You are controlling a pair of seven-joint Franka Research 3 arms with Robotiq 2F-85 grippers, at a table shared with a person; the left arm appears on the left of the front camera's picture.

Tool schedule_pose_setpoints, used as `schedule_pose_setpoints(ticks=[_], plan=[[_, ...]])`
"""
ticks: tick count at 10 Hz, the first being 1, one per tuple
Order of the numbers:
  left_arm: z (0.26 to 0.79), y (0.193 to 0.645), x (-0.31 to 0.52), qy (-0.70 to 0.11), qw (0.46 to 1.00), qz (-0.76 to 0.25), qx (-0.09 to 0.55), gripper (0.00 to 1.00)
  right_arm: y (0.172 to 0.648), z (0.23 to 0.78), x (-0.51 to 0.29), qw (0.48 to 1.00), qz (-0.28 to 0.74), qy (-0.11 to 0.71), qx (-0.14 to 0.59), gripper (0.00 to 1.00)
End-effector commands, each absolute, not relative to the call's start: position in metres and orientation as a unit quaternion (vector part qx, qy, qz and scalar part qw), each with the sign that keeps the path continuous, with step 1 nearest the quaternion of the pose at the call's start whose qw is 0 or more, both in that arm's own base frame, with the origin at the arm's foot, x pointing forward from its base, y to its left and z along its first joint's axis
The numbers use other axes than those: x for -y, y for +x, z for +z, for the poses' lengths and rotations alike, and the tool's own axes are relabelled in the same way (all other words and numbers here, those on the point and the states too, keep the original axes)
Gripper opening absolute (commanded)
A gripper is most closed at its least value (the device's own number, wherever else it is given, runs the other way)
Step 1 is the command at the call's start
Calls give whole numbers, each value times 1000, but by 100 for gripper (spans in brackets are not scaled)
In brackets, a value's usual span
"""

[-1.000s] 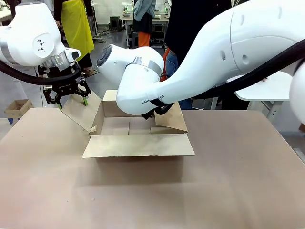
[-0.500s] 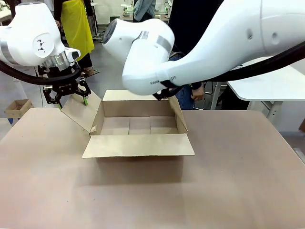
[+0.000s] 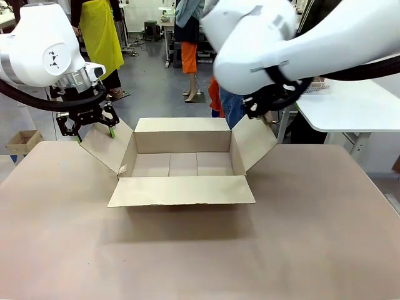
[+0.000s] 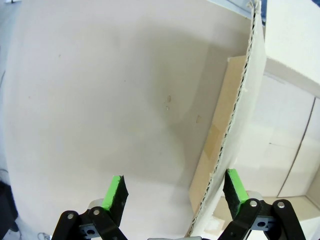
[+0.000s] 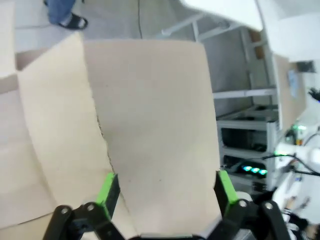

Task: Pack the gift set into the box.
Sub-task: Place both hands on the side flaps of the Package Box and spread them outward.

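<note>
The box [image 3: 181, 190], a large brown carton, stands open in the middle of the table with all four flaps spread outward and nothing inside but its bare cardboard bottom. My left gripper [image 3: 95, 133] is open astride the raised left flap [image 3: 106, 147]. In the left wrist view the corrugated edge of the left flap [image 4: 227, 135] runs between the green pads of the left gripper [image 4: 175, 192], close to one of them. My right gripper [image 3: 262, 114] hangs open just above the right flap [image 3: 253, 144]. Seen from its wrist, the right gripper [image 5: 166, 195] holds nothing, with the right flap [image 5: 60, 115] off to one side. The gift set is out of view.
A person in jeans [image 3: 230, 103] stands behind the box at the far side. A small cardboard box [image 3: 22, 140] sits on the floor far left, and a white table [image 3: 350, 106] stands at the right. Bare tabletop [image 3: 200, 262] spreads in front of the carton.
My right arm has risen out of the box and swung right. The right flap, which leaned inward over the opening, now lies spread outward. The left arm has not moved.
</note>
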State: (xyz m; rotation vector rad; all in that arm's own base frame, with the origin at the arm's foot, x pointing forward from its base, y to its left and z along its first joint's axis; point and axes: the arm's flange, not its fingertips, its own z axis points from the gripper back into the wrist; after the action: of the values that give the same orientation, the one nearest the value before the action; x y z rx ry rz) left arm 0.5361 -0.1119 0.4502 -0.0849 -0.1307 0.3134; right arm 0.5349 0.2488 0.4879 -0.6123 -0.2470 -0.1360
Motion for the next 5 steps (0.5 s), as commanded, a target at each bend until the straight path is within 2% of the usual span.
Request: schedule_pose_setpoints(ticks=[1, 5], plan=[[453, 535, 112, -34, 984, 162, 67, 100, 511, 462, -211, 955, -116, -246, 121, 100], [453, 535, 112, -34, 984, 162, 67, 100, 506, 411, -210, 985, -73, -116, 106, 100]])
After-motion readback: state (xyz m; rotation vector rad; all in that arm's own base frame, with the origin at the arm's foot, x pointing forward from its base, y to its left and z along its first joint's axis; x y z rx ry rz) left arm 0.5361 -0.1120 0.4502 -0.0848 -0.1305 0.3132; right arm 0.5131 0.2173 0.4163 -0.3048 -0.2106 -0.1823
